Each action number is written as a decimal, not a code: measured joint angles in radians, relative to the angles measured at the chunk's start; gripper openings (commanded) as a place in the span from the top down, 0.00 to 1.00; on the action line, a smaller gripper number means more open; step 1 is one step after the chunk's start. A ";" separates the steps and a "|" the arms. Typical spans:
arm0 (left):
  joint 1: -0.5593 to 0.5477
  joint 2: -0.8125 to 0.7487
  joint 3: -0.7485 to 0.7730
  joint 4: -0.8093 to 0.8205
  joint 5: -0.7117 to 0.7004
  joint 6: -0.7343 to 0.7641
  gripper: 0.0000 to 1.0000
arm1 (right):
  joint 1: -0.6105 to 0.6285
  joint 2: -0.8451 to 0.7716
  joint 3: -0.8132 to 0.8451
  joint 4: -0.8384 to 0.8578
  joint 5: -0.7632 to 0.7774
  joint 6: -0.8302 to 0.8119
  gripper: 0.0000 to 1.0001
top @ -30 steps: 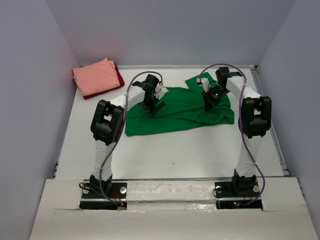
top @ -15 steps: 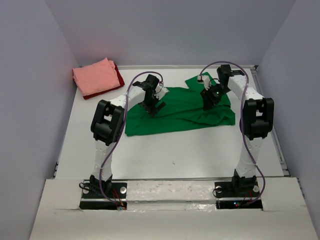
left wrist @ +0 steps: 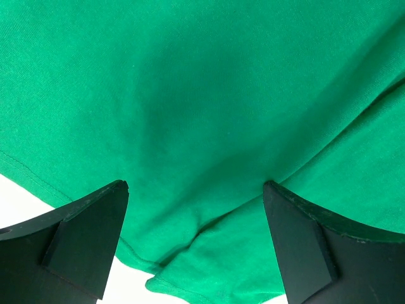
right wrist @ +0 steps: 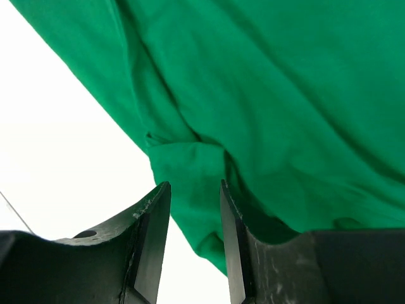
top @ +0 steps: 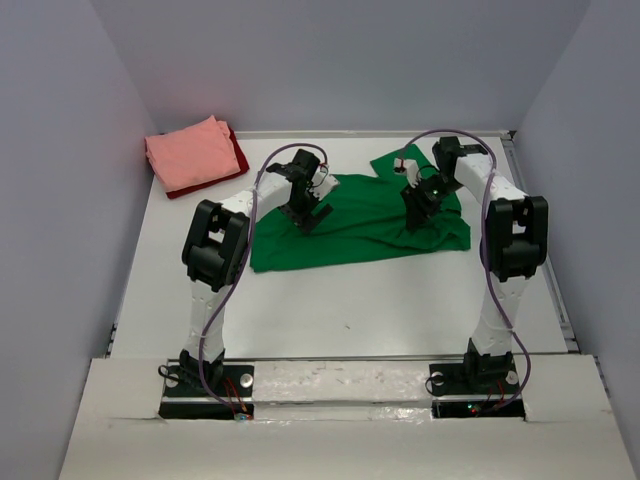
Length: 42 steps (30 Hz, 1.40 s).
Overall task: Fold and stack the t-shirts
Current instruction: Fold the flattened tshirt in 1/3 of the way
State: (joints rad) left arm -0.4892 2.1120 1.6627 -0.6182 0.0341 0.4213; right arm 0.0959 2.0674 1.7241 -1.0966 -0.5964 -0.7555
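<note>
The green t-shirt (top: 350, 232) lies spread out on the far half of the white table (top: 350, 310), about in the middle from side to side. It is not flat. It has bumps and creases, and one part sticks out toward the back on the right side. Its near edge runs on a slant and comes closer to us on the left. In the far left corner we see the pink t-shirt (top: 188, 152), folded up, lying on top of the dark red t-shirt (top: 240, 160). The dark red one peeks out only along the right and near sides. This little pile is well apart from the green t-shirt. The left gripper (top: 310, 218) hangs over the left part of the green t-shirt and points down. In the left wrist view its fingers (left wrist: 88, 228) stand wide apart with nothing between them. Under them we see green cloth, a hem, and a bit of white table at the lower left. The right gripper (top: 419, 214) is over the right part of the green t-shirt. In the right wrist view its two fingers are only a little apart, and green cloth shows through the thin gap. A bunched fold sits just past the tips. We cannot tell if the tips touch the cloth.
</note>
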 measured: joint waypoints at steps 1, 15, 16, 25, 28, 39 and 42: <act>0.000 0.000 0.000 0.000 0.000 0.000 0.01 | 0.001 0.000 -0.006 -0.004 -0.001 0.000 0.57; 0.000 0.000 0.000 0.000 0.000 0.000 0.01 | 0.003 0.006 -0.019 -0.021 -0.021 -0.004 0.58; 0.000 0.000 0.000 0.000 0.000 0.000 0.01 | 0.003 0.008 -0.019 -0.021 -0.022 -0.005 0.58; 0.000 0.000 -0.002 0.000 0.000 0.000 0.01 | 0.003 0.055 -0.019 -0.018 -0.028 -0.008 0.58; 0.000 0.000 -0.002 0.000 0.000 0.000 0.01 | 0.003 0.071 -0.019 -0.016 -0.028 -0.008 0.58; 0.000 0.000 -0.002 0.000 0.003 0.001 0.01 | 0.006 0.125 0.007 -0.005 -0.028 -0.008 0.58; 0.000 0.000 -0.002 0.000 0.004 0.001 0.01 | 0.010 0.132 0.024 -0.002 -0.028 -0.008 0.58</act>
State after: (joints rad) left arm -0.4896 2.1120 1.6608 -0.6182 0.0380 0.4221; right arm 0.1059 2.1994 1.7481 -1.0985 -0.6247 -0.7631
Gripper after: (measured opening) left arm 0.989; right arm 0.419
